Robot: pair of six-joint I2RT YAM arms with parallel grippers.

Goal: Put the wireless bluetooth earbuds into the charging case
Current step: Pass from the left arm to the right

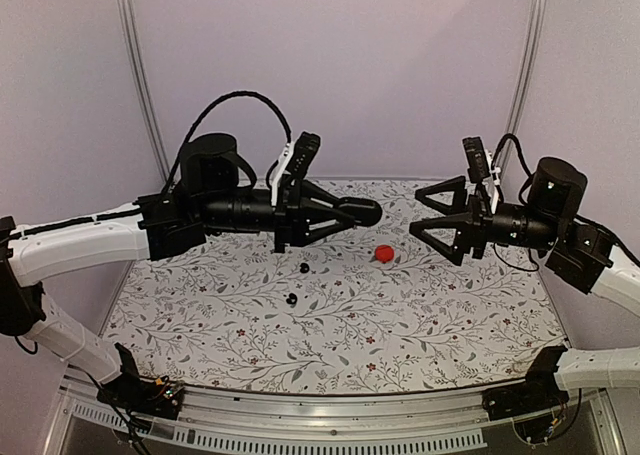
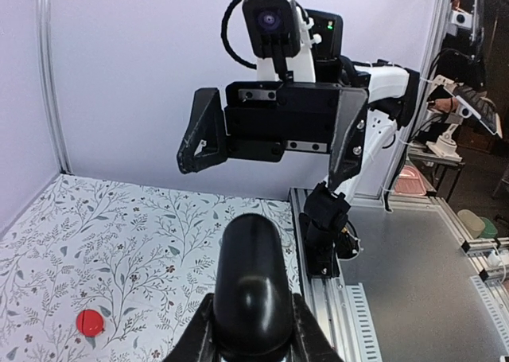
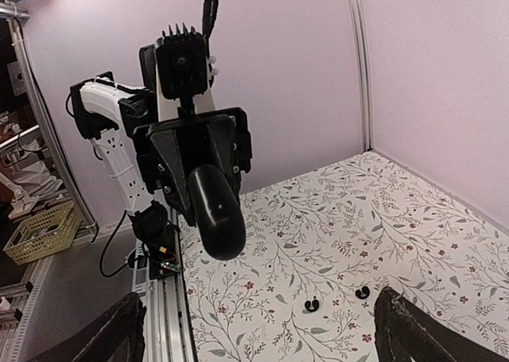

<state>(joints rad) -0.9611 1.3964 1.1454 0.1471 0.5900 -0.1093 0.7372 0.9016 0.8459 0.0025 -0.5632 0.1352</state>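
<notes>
Left hand [image 1: 335,213] is clamped on the charging case [image 1: 362,212], held in mid-air facing the right hand [image 1: 416,210]. Right hand is wide open, empty. The earbuds [image 1: 303,267] lie loose on the tabletop [image 1: 450,325] under the left hand, near a red disc [image 1: 383,253].

Top camera sat high on the six o'clock side, well back, looking down toward twelve o'clock over the whole table [image 1: 330,345]. Left wrist camera rode close behind the left hand [image 1: 345,213], facing three o'clock, and met the right hand [image 2: 266,167] head-on. Right wrist camera stared back toward nine o'clock, just as close to its own fingers [image 3: 103,338]. Top and left wrist views shared the red disc [image 1: 384,253]; top and right wrist shared the two earbuds [image 1: 303,268] on the table.
</notes>
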